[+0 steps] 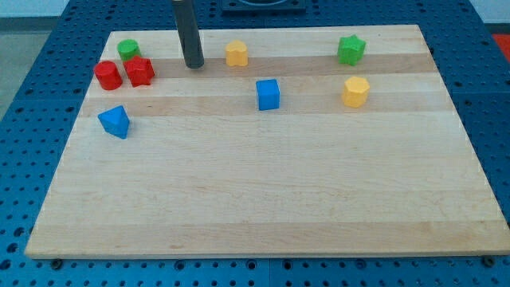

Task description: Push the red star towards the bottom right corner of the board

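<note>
At the tabletop's (263,199) upper left, my tip (194,65) stands at three o'clock from the red star (139,71), apart. No claw shows; rod only.

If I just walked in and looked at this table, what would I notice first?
Probably my tip, the end of a dark rod coming down at the view's top onto the wooden board. Next, the bunch at the upper left: a red star touching a red cylinder, with a green cylinder just behind. My tip stands to the right of that bunch, apart from it.
</note>
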